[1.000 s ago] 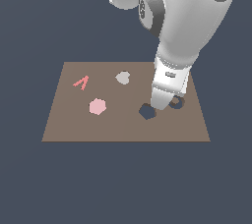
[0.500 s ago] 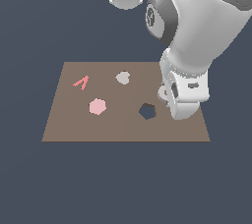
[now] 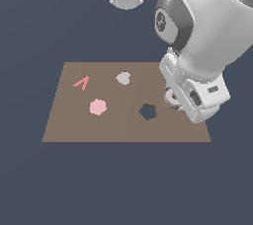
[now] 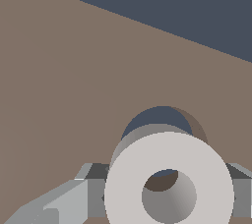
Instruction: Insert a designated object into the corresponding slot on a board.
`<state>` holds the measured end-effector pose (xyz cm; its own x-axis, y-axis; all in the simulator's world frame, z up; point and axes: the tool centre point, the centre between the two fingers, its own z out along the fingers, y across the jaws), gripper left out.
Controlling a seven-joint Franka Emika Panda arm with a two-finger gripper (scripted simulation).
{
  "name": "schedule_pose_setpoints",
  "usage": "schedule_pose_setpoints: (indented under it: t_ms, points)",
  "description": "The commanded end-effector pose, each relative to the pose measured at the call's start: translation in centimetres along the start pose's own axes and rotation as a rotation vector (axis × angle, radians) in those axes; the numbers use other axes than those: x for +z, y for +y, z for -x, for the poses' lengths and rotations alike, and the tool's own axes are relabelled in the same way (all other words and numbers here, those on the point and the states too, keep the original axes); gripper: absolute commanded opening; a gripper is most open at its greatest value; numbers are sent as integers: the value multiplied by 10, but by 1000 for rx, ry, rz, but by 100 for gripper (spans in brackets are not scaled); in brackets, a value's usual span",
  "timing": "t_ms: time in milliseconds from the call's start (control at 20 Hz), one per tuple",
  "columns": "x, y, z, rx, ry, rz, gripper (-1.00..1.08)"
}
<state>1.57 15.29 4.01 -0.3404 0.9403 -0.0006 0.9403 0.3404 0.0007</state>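
Your hand (image 4: 167, 181) grips the pale washer-like ring (image 4: 169, 179) between its two grey fingers (image 4: 64, 201), one on each side; the ring's round centre hole faces the wrist camera. Directly behind the ring lies the dark ring-shaped slot (image 4: 156, 120), part of its recess and rim showing past the ring's edge. In the exterior view the arm covers most of this; only a sliver of ring (image 3: 172, 95) shows at the brown board (image 3: 69, 130), near its edge on the exterior view's right. The dark pentagonal hole (image 3: 147, 112) sits just beside it. The pink hexagon (image 3: 98, 106), grey heart-shaped piece (image 3: 123, 77) and red angled piece (image 3: 82, 82) lie well apart.
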Motion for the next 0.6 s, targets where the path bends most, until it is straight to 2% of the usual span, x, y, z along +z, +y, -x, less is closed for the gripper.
schedule_pose_setpoints:
  t_ms: [0, 550]
  points:
    - [0, 3, -3, -53, 0, 0, -100]
    - [-1, 7, -10, -150, 0, 0, -100]
